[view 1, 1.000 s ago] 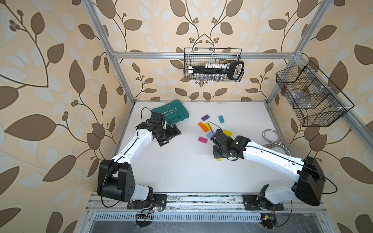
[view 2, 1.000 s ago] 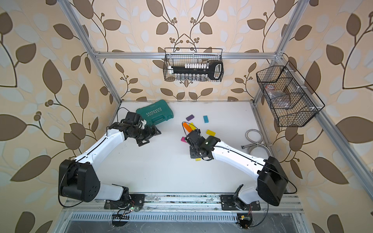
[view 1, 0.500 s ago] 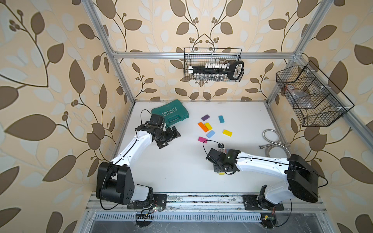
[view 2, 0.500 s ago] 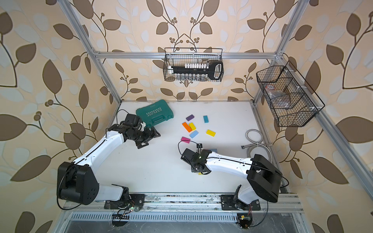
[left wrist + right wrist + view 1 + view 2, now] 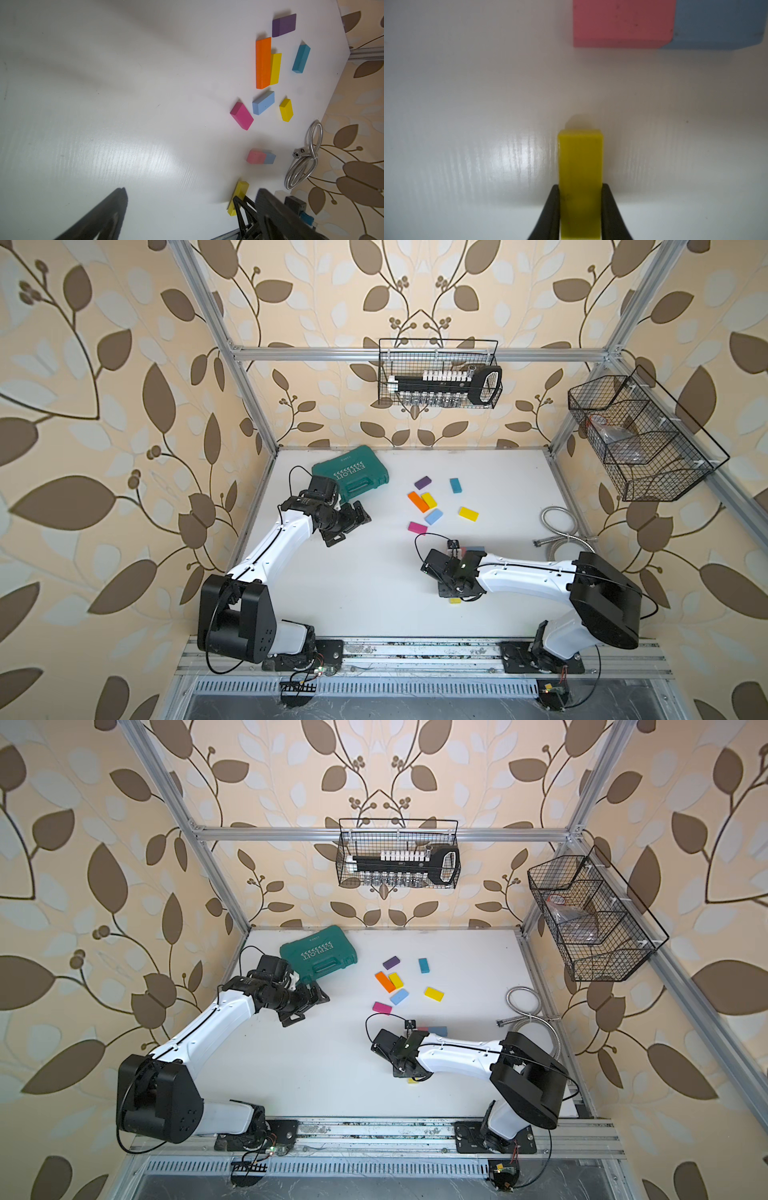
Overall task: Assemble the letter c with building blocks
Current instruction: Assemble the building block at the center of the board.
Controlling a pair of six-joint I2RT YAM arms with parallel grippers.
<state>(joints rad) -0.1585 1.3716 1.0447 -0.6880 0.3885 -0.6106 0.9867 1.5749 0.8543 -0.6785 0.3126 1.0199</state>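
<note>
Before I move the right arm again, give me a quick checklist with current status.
1. Grip of right end effector on yellow block: ok, shut on its sides.
2. Contact between pink block and light blue block: ok, touching.
3. Join of yellow block to pink block: not ok, gap between them.
4. Yellow block down on table: cannot tell.
5. Clearance of left end effector: ok, open, near green case.

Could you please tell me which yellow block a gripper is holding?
The yellow block clamped in the right gripper; the other two lie free, farther back.
</note>
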